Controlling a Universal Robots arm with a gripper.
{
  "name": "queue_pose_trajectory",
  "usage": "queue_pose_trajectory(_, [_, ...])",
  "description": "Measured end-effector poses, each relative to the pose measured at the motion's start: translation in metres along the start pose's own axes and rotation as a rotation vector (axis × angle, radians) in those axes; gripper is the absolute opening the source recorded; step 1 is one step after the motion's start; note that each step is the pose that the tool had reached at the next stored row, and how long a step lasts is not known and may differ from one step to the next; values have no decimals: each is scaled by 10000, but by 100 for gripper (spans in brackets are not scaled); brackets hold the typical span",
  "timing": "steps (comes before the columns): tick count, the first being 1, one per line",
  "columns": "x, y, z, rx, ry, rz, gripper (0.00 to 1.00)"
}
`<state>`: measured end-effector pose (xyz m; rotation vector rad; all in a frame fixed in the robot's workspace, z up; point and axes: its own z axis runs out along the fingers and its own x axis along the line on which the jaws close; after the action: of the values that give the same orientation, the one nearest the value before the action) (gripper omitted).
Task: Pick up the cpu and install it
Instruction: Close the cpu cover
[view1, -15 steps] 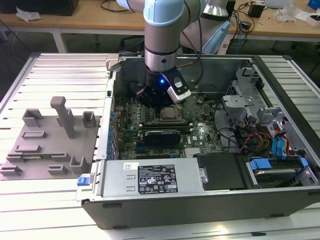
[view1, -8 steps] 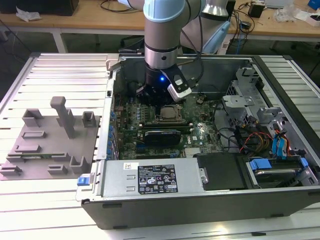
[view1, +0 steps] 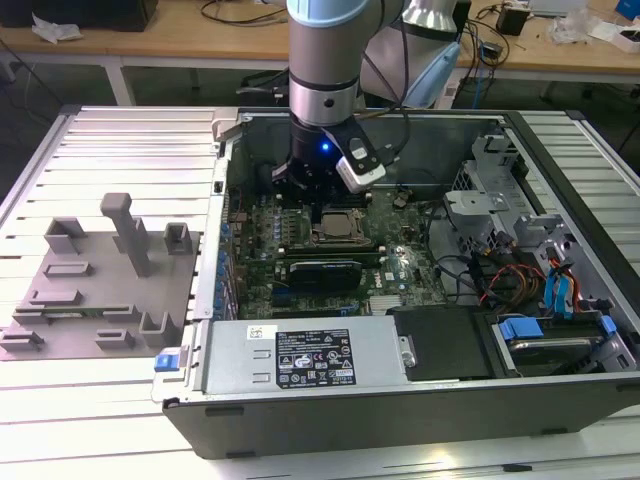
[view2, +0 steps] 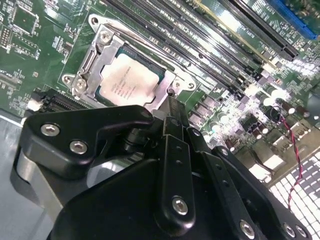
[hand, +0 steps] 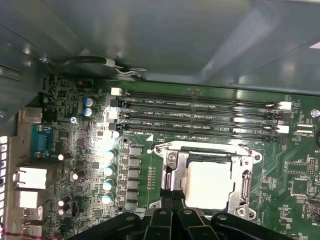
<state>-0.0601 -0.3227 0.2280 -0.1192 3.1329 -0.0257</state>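
Gripper (view2: 172, 107) of mine is closed on nothing, tips just beside the cpu (view2: 130, 82); the cpu lies flat in the motherboard socket (view2: 100, 55); the first wrist view adds memory slots (hand: 200, 107) next to it; the exterior view takes in the open case (view1: 400, 425), power supply (view1: 300, 355) and grey fixture tray (view1: 100, 300) outside

Bright and even in the exterior view, with white shine on the ribbed table (view1: 110, 400). Darker down inside the computer case (view1: 400, 420), under the arm (view1: 322, 60), with a small blue glow (view1: 325, 148) there. Washed white on the cpu (hand: 209, 184) in the first wrist view. Hard white glare across the motherboard (view2: 260, 85) edge in the second wrist view.
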Motion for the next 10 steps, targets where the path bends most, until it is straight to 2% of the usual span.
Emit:
queue_pose_trajectory(4, [0,0,-3,3,-13,0,11])
queue_pose_trajectory(5, [0,-1,-2,8,-56,0,11])
queue_pose_trajectory(7, [-2,0,4,30,-241,4,11])
queue_pose_trajectory(8, [-7,-1,5,37,-270,1,11])
queue_pose_trajectory(10, [-31,-6,6,42,-282,2,11])
